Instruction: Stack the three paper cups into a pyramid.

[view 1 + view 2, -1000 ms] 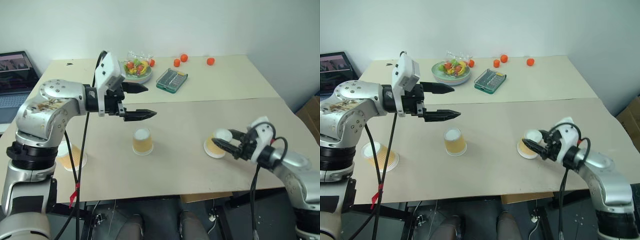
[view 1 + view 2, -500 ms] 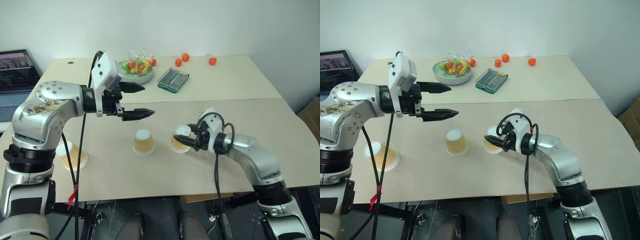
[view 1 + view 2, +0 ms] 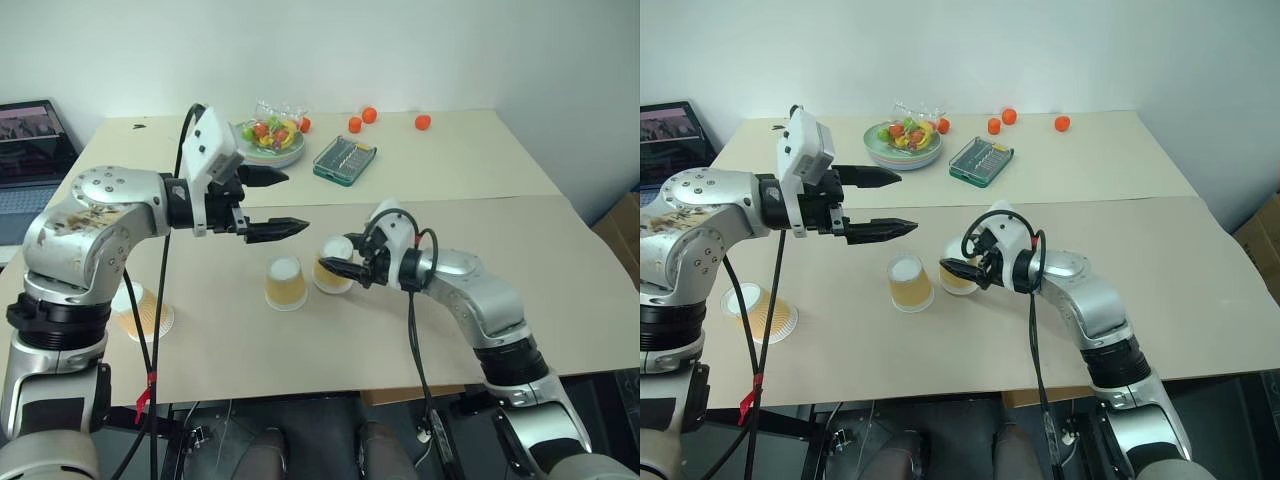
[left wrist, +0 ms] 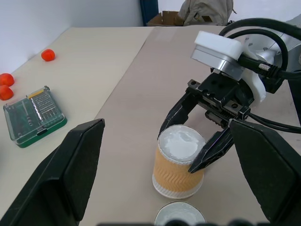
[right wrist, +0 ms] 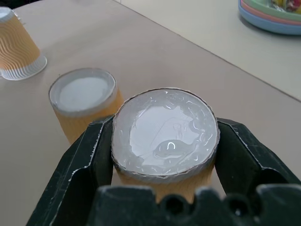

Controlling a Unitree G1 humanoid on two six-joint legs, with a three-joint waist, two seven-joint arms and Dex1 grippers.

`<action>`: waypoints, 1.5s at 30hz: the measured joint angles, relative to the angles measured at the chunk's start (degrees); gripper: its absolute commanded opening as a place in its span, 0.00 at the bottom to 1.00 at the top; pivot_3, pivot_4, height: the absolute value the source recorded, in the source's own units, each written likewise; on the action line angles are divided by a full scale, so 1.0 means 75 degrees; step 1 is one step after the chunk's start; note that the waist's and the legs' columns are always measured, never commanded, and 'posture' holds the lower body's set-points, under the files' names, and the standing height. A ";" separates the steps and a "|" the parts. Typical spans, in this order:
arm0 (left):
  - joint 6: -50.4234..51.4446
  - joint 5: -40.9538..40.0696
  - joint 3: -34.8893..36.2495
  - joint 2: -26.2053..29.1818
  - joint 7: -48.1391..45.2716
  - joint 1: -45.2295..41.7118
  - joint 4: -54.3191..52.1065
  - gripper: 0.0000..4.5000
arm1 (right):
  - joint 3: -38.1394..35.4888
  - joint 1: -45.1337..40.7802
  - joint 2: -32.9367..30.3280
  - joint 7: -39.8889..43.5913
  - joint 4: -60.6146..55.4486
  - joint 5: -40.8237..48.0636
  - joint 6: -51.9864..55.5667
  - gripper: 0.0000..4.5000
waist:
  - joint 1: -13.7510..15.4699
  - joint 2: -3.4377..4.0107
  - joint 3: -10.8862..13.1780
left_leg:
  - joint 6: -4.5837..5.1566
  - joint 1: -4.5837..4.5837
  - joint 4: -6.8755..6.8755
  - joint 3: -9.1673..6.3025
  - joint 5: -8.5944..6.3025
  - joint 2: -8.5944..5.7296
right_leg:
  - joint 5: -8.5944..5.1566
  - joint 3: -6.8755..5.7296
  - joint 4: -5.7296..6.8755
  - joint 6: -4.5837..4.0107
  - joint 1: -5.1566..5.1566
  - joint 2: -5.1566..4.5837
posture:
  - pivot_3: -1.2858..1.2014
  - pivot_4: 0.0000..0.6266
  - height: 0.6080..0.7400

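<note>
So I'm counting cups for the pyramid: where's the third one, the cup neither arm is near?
In the head views, the third cup stands upside down near the table's front left edge, under the left arm, well left of the middle cup.

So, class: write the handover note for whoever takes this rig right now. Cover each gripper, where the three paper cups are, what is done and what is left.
Right gripper: jaws shut on the held cup, upside down, just beside the middle cup.
Left gripper: jaws open, empty, hovering above the table over the middle cup.
Third cup: upside down near the table's left edge, partly behind the left arm.
Done: one base cup stands in the middle; the second is brought alongside it.
Left: release the held cup next to the middle one, then fetch the third cup and set it on top of the pair.
</note>
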 measured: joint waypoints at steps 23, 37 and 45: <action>-0.0001 0.0004 0.0004 -0.0101 0.0067 0.0001 0.0002 1.00 | 0.0245 0.0420 0.0248 -0.0032 -0.0388 0.0005 0.0327 0.98 | -0.0008 0.0000 0.0000 | 0.0000 0.0001 0.0000 0.0000 0.0000 0.0000 | 0.0001 0.0001 0.0004 -0.0001 -0.0001 0.0000 | 0.52 0.24 1.00; -0.0026 0.0045 0.0001 -0.0253 0.0070 -0.0009 0.0068 1.00 | -0.1750 -0.0183 -0.0420 0.0149 -0.1612 0.2211 0.2185 0.98 | 0.0016 0.0005 0.0004 | 0.0001 -0.0003 0.0001 -0.0005 0.0000 0.0000 | 0.0001 -0.0003 0.0000 -0.0001 0.0000 0.0000 | 0.52 0.24 1.00; -0.0049 0.0061 0.0009 -0.0217 0.0063 -0.0011 0.0112 1.00 | -0.2817 -0.0092 -0.2010 0.0531 -0.2383 0.3671 0.3250 0.98 | -0.0018 0.0004 0.0004 | 0.0002 -0.0006 -0.0003 0.0002 -0.0001 0.0002 | 0.0000 -0.0002 -0.0008 0.0000 0.0001 0.0000 | 0.52 0.24 1.00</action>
